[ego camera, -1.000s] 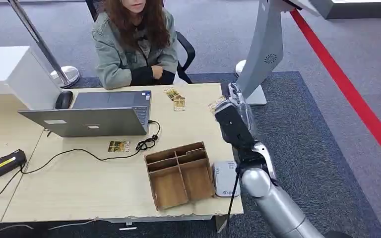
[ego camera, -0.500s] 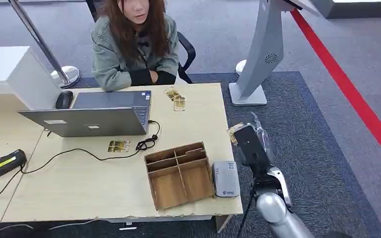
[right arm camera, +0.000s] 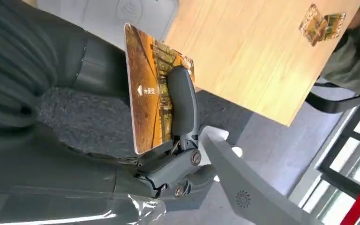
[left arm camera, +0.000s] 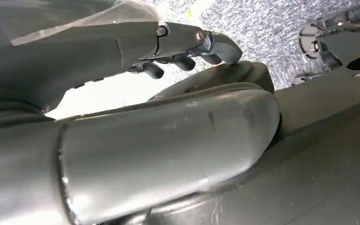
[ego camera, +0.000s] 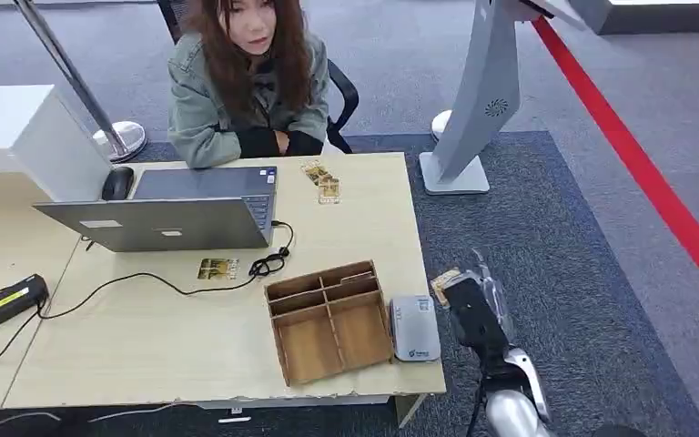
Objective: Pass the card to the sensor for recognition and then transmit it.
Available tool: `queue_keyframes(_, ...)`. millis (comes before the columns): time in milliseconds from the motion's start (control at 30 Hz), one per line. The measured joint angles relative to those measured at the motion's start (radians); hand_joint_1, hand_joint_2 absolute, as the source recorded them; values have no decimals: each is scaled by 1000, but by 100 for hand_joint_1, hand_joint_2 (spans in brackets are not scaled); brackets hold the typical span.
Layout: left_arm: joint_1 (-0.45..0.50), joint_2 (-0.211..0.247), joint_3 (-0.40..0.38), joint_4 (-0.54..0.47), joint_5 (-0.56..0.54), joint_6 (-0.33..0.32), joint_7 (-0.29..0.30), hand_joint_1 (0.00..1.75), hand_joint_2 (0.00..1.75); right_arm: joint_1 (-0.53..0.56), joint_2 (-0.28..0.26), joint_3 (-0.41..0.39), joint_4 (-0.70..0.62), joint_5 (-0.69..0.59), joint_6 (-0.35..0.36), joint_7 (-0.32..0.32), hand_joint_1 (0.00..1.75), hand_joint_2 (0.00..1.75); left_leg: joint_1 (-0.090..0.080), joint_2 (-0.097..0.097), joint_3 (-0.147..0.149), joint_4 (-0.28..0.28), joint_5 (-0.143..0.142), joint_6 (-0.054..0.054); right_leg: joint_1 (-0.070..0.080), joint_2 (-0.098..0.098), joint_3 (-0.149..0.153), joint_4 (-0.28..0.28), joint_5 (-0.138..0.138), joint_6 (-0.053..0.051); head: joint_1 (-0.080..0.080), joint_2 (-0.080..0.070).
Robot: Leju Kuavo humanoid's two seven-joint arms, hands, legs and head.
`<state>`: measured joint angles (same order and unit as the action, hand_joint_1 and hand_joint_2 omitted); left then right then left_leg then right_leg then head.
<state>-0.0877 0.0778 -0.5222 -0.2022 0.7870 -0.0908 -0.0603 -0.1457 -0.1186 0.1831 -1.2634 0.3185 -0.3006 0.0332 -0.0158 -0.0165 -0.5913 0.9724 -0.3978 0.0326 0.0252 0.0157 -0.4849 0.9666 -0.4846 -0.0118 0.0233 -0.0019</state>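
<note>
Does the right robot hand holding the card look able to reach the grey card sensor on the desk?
Probably yes: the right robot hand with the golden card hangs beside the grey sensor box at the desk's edge, nothing between them.

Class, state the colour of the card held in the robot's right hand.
Golden-orange with a printed picture: the card, clearest in the right wrist view.

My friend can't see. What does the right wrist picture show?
The robot's right hand holds a golden card, a dark finger pressed on its face. Beyond it lie a wooden table and two more cards.
</note>
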Motion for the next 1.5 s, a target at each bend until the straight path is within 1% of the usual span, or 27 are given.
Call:
queue_keyframes(333, -1, 0, -6, 0, -1, 0, 0, 0, 0, -3, 3, -34, 90, 2, 0, -11, 175, 175, 0, 0, 0, 0, 0, 0, 0, 0, 0, 0, 0, 0, 0, 0)
queue_keyframes(833, -2, 0, -7, 0, -1, 0, 0, 0, 0, -21, 13, -35, 241, 6, 2, -24, 175, 175, 0, 0, 0, 0, 0, 0, 0, 0, 0, 0, 0, 0, 0, 0)
queue_keyframes(1033, -2, 0, -7, 0, 0, 0, 0, 0, 0, -29, 17, -35, 285, 7, 3, -25, 175, 175, 0, 0, 0, 0, 0, 0, 0, 0, 0, 0, 0, 0, 0, 0)
queue_keyframes(1333, -1, 0, -7, 0, 3, 0, 0, 0, 0, -51, 18, -36, 310, -7, -7, -57, 175, 175, 0, 0, 0, 0, 0, 0, 0, 0, 1, 0, 0, 0, 0, 0)
queue_keyframes(1367, -1, 1, -8, 0, 3, -2, 0, 0, 0, -63, 20, -34, 308, -5, -13, -34, 175, 175, -1, 0, -1, 0, 0, 0, 0, 0, 1, 0, 0, 0, 0, 0)
queue_keyframes(1433, -2, 4, -8, 0, 3, -9, 0, 0, 0, -107, 35, -30, 288, 7, -37, 54, 175, 175, -1, 0, 0, 0, 0, 0, 0, 2, 0, 1, 1, -1, 0, 0)
queue_keyframes(1467, -3, 6, -8, 0, 5, -12, 0, 0, 0, -132, 43, -27, 274, 8, -48, 85, 175, 175, 0, 3, 0, 0, 0, 0, 0, 2, 0, 1, 1, -1, 0, 0)
queue_keyframes(1500, -4, 8, -8, 0, 6, -13, 0, 0, 0, -153, 48, -22, 260, 4, -52, 100, 175, 175, 0, 3, 1, 0, 0, 0, 0, 2, 0, 1, 1, -1, 0, 0)
